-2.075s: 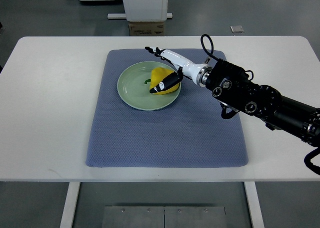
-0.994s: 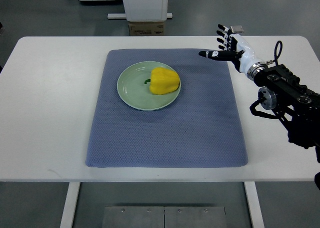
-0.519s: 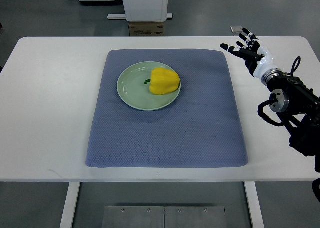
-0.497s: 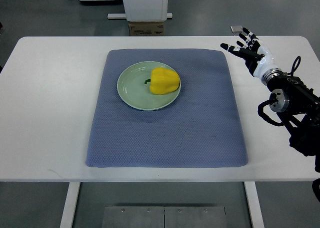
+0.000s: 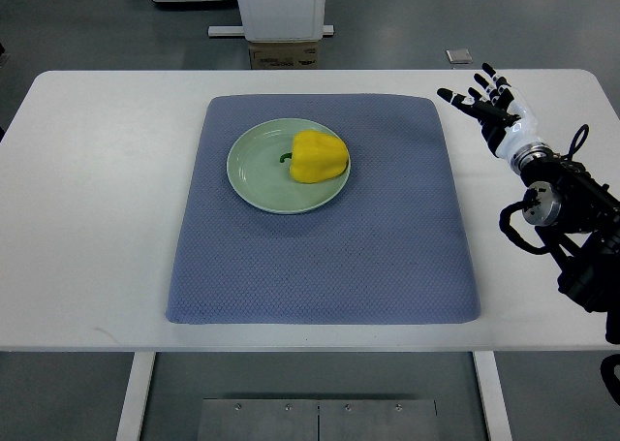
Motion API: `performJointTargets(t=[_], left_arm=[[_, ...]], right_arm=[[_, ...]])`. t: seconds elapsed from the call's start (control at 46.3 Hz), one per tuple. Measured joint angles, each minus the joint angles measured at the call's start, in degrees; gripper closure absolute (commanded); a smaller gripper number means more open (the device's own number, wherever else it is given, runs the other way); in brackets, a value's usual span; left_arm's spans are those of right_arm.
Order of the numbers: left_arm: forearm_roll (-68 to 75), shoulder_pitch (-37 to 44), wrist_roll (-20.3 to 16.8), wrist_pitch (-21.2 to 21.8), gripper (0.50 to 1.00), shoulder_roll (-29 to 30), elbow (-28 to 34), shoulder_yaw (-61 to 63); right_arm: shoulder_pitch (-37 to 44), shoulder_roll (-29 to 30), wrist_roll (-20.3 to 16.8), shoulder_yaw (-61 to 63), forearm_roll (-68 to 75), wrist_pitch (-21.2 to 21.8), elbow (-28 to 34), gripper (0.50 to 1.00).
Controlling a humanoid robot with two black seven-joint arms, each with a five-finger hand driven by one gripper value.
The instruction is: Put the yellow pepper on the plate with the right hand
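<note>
Right hand: the white-and-black fingered right hand (image 5: 489,110) hangs over the white table's (image 5: 107,208) right edge, near its far right corner — fingers spread wide, nothing in its grasp.

Right arm: the black jointed forearm (image 5: 572,237) comes in from the right, clear of the mat.

Task's thing: the glossy yellow bell pepper (image 5: 318,156) lies on its side on the right half of the round pale-green plate (image 5: 254,170), its green stem pointing toward the plate's middle; it sits near the plate's right rim.

Plate's place: on the far half of the blue-grey woven mat (image 5: 320,257), which covers the middle of the table.

Step in hand: judging by how things lie, the placing is done and what remains is clearing the arm away — best done by keeping the hand high and wide of the mat's right edge, so no finger catches the cloth and shifts the plate.

Left arm: none shows.
</note>
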Motion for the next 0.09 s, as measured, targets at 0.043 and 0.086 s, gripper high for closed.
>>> performJointTargets(t=[0.043,0.086], left_arm=[[0.0,0.0,0.0,0.0,0.5,0.0,0.0,0.0],[0.0,0.0,0.0,0.0,0.5,0.0,0.0,0.0]], right_arm=[[-0.1,0.0,0.0,0.0,0.0,0.0,0.0,0.5],[-0.1,0.1,0.0,-0.1,0.0,0.0,0.0,0.5]])
